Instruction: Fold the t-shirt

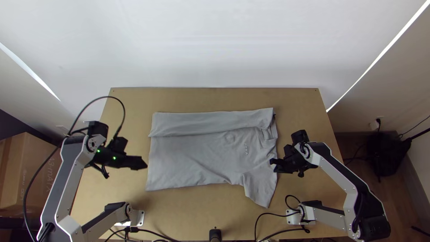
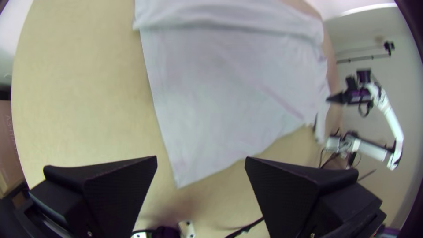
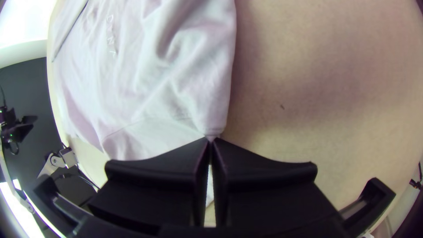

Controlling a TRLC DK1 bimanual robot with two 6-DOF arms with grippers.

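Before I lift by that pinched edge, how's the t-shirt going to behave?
Likely floppy: the t-shirt already creases near where the right gripper pinches its edge. Probably light, since the fabric looks thin and lies nearly flat. The folded-over strip along its far side looks unsecured, so it may slip open.

Place: we are looking at a robotics workspace, set up like a small lab; whether the building is a home or an office, we cannot tell.
Table: we see plain light wood [image 1: 179,228], with a robot arm on the left [image 1: 69,179] and another on the right [image 1: 342,179].
Cables: black leads [image 1: 280,215] run loosely by the arm bases.
Backdrop: a bare white surface [image 1: 215,45] stands behind the table.
Side wall: we make out an outlet [image 1: 374,125] with a plug in it.
Floor: brown boards [image 1: 405,201].
Storage: a cardboard box [image 1: 27,175] sits beside the table.
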